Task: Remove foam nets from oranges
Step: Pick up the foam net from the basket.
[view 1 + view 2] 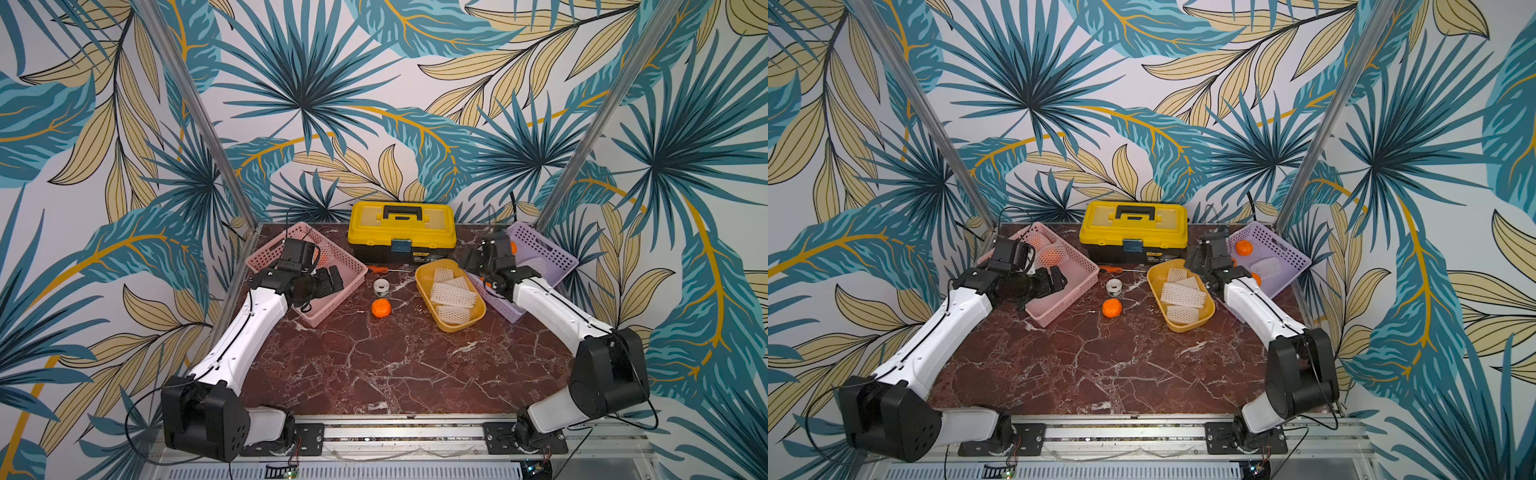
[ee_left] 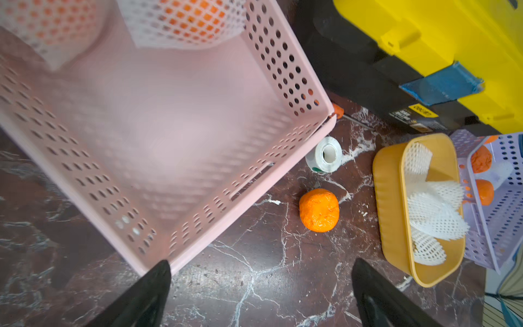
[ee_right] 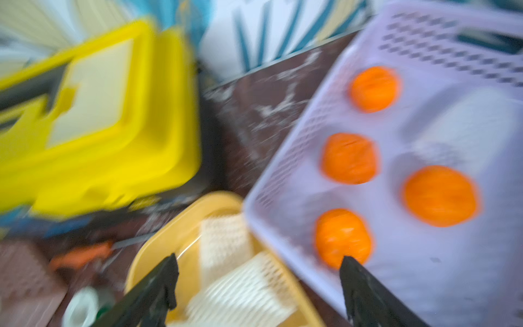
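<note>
I see one bare orange (image 1: 381, 308) on the surface (image 1: 374, 365), white nets (image 1: 452, 295) piled in the yellow tray (image 2: 387, 203), two netted oranges (image 2: 184, 19) in the pink basket (image 2: 283, 68), and four bare oranges (image 3: 351, 158) in the purple basket (image 3: 424, 283).

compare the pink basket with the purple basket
The pink basket holds net-wrapped oranges; the purple basket holds bare oranges and a loose net. The pink basket sits by the left arm, the purple basket by the right arm. Both are perforated plastic.

The table (image 1: 374, 365) is red marble veined white; the wall (image 1: 374, 83) bears teal and beige leaves. The pink basket (image 1: 345, 293) and lilac basket (image 1: 552, 249) are dotted with holes, the tray (image 1: 457, 326) is mustard, its nets (image 1: 453, 295) white diamond mesh. The oranges (image 1: 381, 308) are bright orange, the toolbox (image 1: 401, 230) yellow over black.
</note>
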`<control>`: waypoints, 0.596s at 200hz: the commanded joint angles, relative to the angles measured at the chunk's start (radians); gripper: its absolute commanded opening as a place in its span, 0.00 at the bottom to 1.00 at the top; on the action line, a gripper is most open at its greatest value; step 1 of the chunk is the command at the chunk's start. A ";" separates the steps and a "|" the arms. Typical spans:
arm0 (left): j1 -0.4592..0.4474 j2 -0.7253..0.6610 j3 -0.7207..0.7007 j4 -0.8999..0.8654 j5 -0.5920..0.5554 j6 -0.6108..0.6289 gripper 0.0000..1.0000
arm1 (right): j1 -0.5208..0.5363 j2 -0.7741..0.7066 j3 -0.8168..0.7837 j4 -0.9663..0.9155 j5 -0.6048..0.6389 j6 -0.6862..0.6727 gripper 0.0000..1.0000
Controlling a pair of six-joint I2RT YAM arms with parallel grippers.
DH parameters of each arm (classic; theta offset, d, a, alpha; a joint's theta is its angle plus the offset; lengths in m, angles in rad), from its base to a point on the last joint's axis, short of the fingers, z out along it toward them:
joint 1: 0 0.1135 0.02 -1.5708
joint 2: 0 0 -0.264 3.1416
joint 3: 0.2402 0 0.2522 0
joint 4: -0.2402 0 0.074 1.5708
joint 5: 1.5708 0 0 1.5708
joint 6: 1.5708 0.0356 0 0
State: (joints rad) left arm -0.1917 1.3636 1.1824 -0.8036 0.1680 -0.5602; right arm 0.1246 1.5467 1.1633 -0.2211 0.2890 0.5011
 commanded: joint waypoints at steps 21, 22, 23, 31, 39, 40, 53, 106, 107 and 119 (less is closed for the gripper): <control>-0.020 0.056 0.006 0.015 0.132 0.030 0.99 | -0.251 0.196 0.175 -0.187 0.012 0.220 0.88; -0.021 0.056 0.006 0.015 0.133 0.031 0.99 | -0.254 0.204 0.182 -0.193 0.011 0.224 0.88; -0.022 0.056 0.006 0.015 0.134 0.031 0.99 | -0.258 0.211 0.190 -0.197 0.011 0.227 0.88; -0.024 0.057 0.006 0.015 0.137 0.035 0.99 | -0.290 0.262 0.241 -0.227 -0.003 0.249 0.88; -0.025 0.058 0.006 0.015 0.143 0.038 0.99 | -0.314 0.306 0.288 -0.245 -0.018 0.262 0.88; -0.024 0.058 0.006 0.015 0.143 0.038 0.99 | -0.317 0.310 0.293 -0.246 -0.019 0.263 0.88; -0.027 0.057 0.006 0.014 0.151 0.041 0.99 | -0.341 0.365 0.351 -0.255 -0.018 0.268 0.88; -0.028 0.070 0.007 0.014 0.168 0.046 0.99 | -0.405 0.586 0.580 -0.343 -0.057 0.294 0.89; -0.027 0.070 0.008 0.014 0.169 0.046 0.99 | -0.406 0.589 0.583 -0.344 -0.057 0.294 0.89; -0.028 0.073 0.011 0.013 0.174 0.046 0.99 | -0.411 0.632 0.621 -0.354 -0.069 0.291 0.89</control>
State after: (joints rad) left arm -0.2153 1.4345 1.1824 -0.8005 0.3206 -0.5293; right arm -0.2703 2.1094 1.7233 -0.5014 0.2543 0.7673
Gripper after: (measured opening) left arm 0.992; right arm 0.890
